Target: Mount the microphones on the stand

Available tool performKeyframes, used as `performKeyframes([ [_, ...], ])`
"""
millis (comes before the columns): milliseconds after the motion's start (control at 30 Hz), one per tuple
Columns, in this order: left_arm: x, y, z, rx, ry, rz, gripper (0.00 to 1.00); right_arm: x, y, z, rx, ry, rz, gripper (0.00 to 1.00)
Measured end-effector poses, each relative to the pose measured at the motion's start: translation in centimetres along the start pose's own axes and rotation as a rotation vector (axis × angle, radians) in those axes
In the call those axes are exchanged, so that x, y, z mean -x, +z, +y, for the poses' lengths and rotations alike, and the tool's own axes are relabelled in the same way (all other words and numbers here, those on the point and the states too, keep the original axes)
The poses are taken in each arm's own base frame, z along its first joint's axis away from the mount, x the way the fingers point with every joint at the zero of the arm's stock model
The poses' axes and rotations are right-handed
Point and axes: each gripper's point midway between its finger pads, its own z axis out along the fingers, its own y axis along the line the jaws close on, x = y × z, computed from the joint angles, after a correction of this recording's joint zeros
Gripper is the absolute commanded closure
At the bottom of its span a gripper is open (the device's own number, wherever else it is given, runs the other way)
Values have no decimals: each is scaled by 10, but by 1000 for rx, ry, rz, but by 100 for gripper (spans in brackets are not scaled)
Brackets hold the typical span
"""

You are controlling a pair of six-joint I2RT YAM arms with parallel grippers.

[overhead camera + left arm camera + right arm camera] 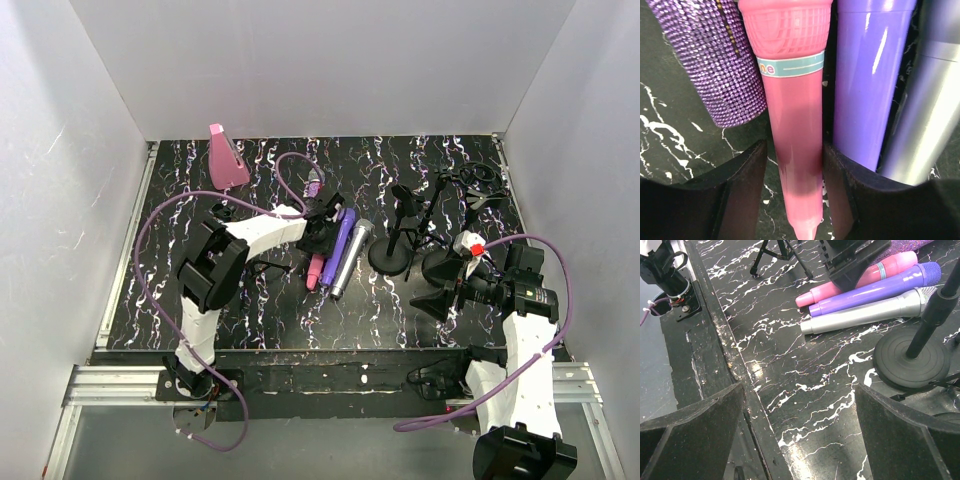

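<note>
Left wrist view first: my left gripper (795, 160) is straddling the pink microphone (792, 110) low on its handle, one finger on each side. The jaws are only a bit wider than the handle. There's a sliver of table (670, 130) showing on the left side, so I'm around it but not clamped on it yet.

All four mics lie side by side on the black marbled top. The glittery purple microphone (715, 60) is left of the pink one, then the plain purple microphone (865, 85), then the silver microphone (930, 110), packed close together.

Over in the right wrist view, my right gripper (799, 395) is spread wide with nothing in it, hanging near the table's front edge. The round-base stand (912, 357) is just off to one side, and the silver mic's head lies right by its pole.
</note>
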Motion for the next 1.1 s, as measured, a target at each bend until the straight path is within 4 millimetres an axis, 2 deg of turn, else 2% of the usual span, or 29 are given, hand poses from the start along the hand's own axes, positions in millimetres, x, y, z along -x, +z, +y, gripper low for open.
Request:
performKeyframes([
  [100,-6,10,0,2,3,22,54,0,0,0,0,-3,0,2],
  [133,-7,12,0,2,3,24,57,0,0,0,0,-4,0,2],
  [200,-6,12,-1,-1,3,19,67,0,0,-1,1,-2,1,2],
  [267,-5,12,-1,-1,0,18,83,0,0,-1,1,-3,1,2],
  [367,-5,12,-2,-6,3,16,98,0,0,-1,1,-4,1,2],
  [500,-5,9,-2,-10,1,15,100,-1,0,0,2,-4,1,2],
  [600,-5,-4,-2,-19,0,6,100,-1,0,1,3,-4,3,2],
  [700,9,-35,-6,-66,-9,-56,100,-3,-1,4,8,-10,8,2],
  [767,23,-66,-11,-117,-16,-127,100,-4,-2,8,12,-13,14,2],
  [833,35,-103,-17,-184,-18,-212,100,5,-5,12,15,-32,18,2],
  [933,46,-158,-27,-312,3,-346,100,33,-12,19,18,-93,18,2],
  [1000,45,-191,-34,-402,30,-431,100,57,-17,24,20,-153,13,2],
  [1100,39,-229,-42,-509,78,-541,100,93,-23,26,27,-268,-1,3],
])
